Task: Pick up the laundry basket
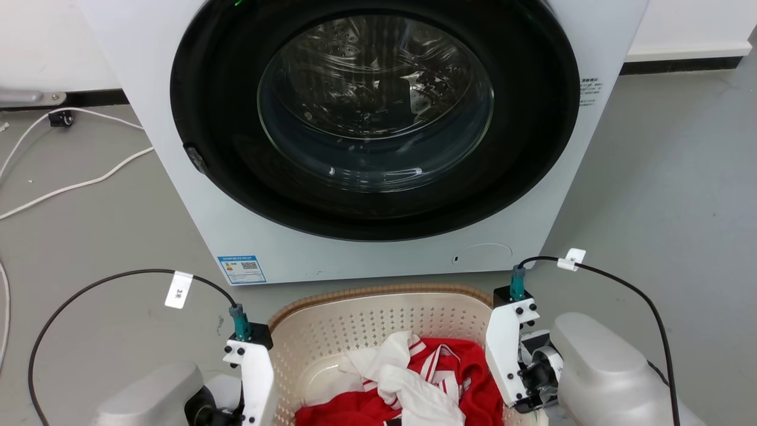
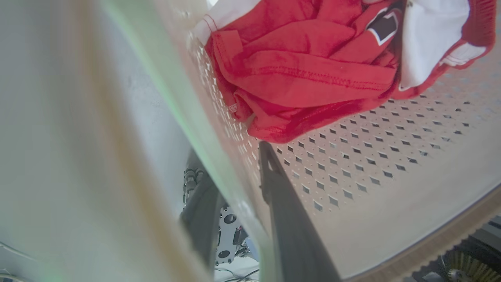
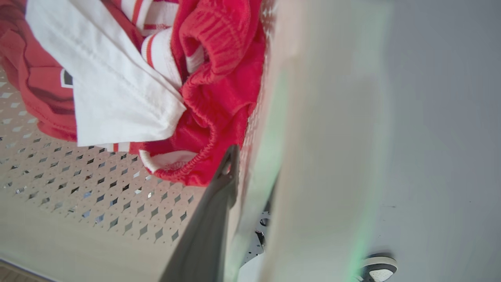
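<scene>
The white front-loading washer stands with its round door shut. Grey floor lies open on both sides of it, and a white cable trails across the left part. The laundry basket sits just before the washer's base, between the two forearms, its far rim near the machine's front. Red and white clothes lie heaped inside. The left hand straddles the basket's left wall, one finger inside and one outside, clamped on it. The right hand grips the right wall the same way, its inner finger flat against the perforated side.
</scene>
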